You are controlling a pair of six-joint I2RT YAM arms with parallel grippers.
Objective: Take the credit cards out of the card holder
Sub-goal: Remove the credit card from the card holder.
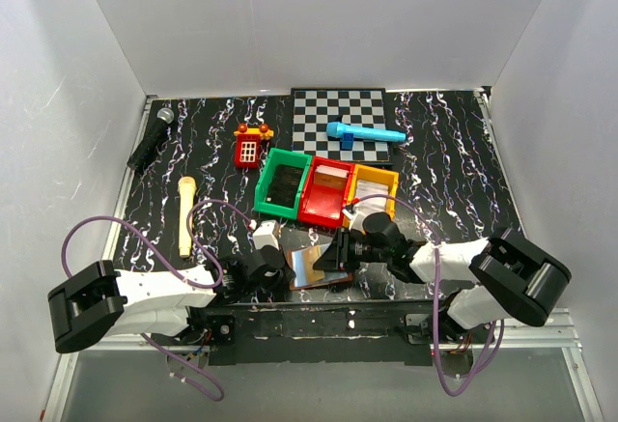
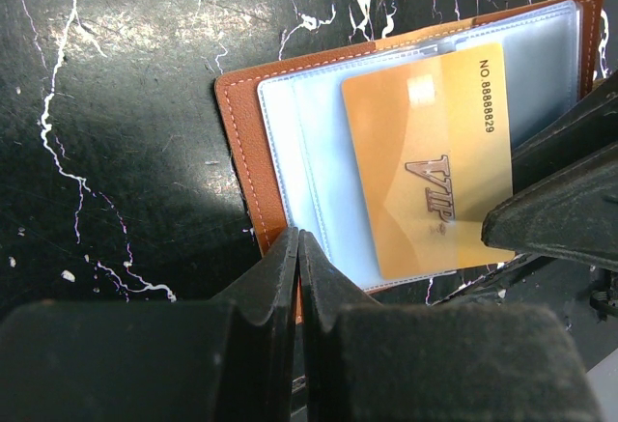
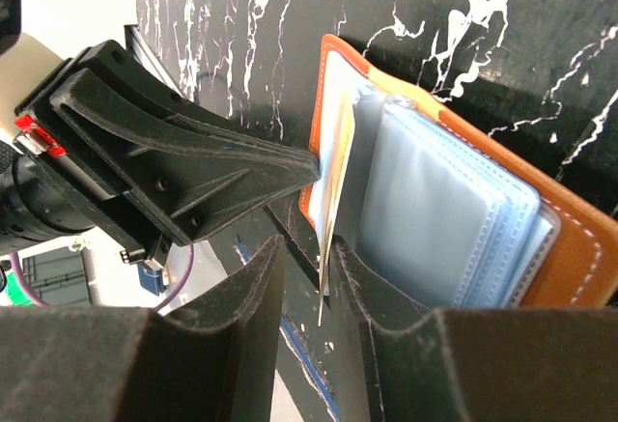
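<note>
Pinning the open card holder (image 2: pixel 241 142) with the clenched left end effector (image 2: pixel 297 240), tips on its brown edge.
Straddling the edge of a gold card (image 2: pixel 425 161) with the right end effector (image 3: pixel 309 250), parted and not yet clamped, over pale blue pockets, on the black marbled table (image 2: pixel 116 103) near the arms.

The card holder (image 1: pixel 311 266) lies open on the table (image 1: pixel 454 171), between the left gripper (image 1: pixel 287 273) and the right gripper (image 1: pixel 333 256). A credit card (image 2: pixel 430 156) lies over its pockets. The bins (image 1: pixel 323 190) stand just behind it.
</note>
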